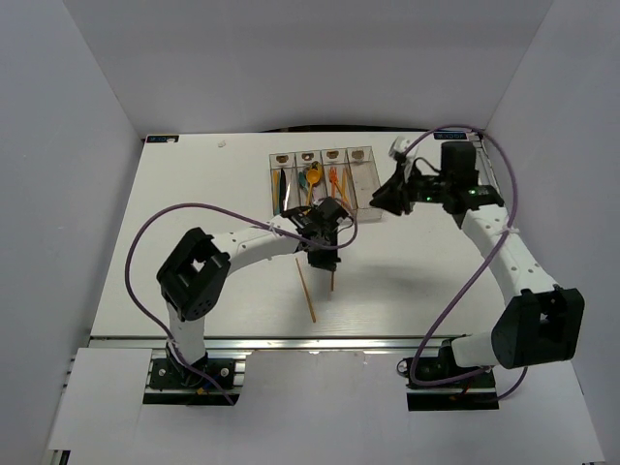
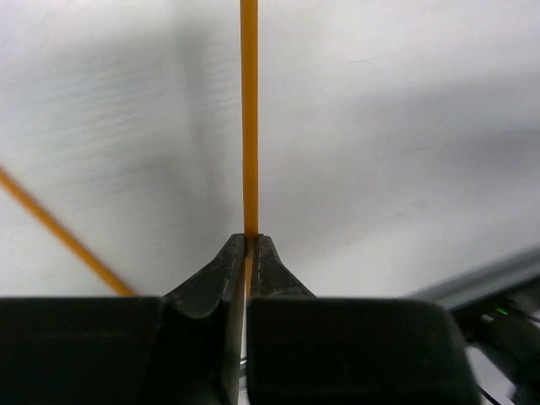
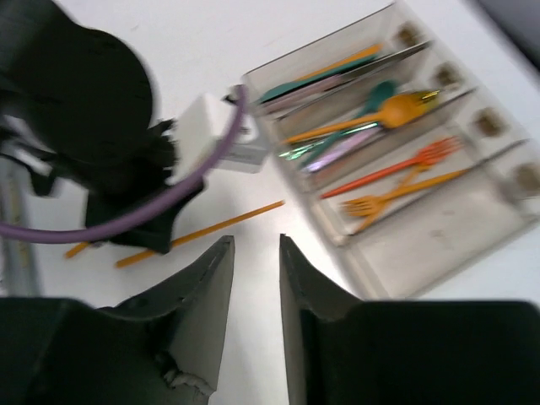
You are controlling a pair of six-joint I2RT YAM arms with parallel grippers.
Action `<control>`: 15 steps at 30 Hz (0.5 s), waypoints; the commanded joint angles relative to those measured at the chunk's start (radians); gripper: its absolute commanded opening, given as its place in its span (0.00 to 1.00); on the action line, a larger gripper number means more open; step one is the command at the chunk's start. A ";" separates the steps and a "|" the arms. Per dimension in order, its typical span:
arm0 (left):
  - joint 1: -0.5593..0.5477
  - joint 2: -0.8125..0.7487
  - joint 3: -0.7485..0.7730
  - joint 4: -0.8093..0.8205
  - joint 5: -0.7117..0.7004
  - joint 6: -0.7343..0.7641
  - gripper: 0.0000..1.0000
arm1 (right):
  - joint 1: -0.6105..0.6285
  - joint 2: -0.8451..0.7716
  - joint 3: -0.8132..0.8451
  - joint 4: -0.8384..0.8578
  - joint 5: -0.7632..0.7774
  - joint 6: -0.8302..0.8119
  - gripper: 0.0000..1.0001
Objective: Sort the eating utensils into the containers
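My left gripper (image 1: 324,258) is shut on a thin orange stick-like utensil (image 1: 332,279) and holds it near the middle of the table; in the left wrist view the stick (image 2: 249,118) runs straight out from the pinched fingertips (image 2: 250,238). A second orange stick (image 1: 306,291) lies on the table beside it and shows in the left wrist view (image 2: 59,236). The clear containers (image 1: 362,194) stand at the back, holding teal, gold and orange utensils (image 3: 384,173). My right gripper (image 1: 387,201) is open and empty, just right of the containers (image 3: 422,253); its jaws (image 3: 256,242) hover over bare table.
The left arm's black wrist and purple cable (image 3: 126,219) fill the left of the right wrist view, with the held orange stick (image 3: 211,226) beneath. White walls enclose the table on three sides. The rightmost bin (image 1: 362,179) looks empty.
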 commanded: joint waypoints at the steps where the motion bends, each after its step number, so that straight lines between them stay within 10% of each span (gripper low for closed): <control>1: -0.006 -0.106 0.087 0.112 0.076 0.070 0.00 | -0.063 -0.037 0.097 0.053 -0.039 0.012 0.34; 15: 0.163 0.303 0.704 0.310 0.229 0.121 0.00 | -0.136 -0.060 0.142 0.067 -0.031 0.077 0.15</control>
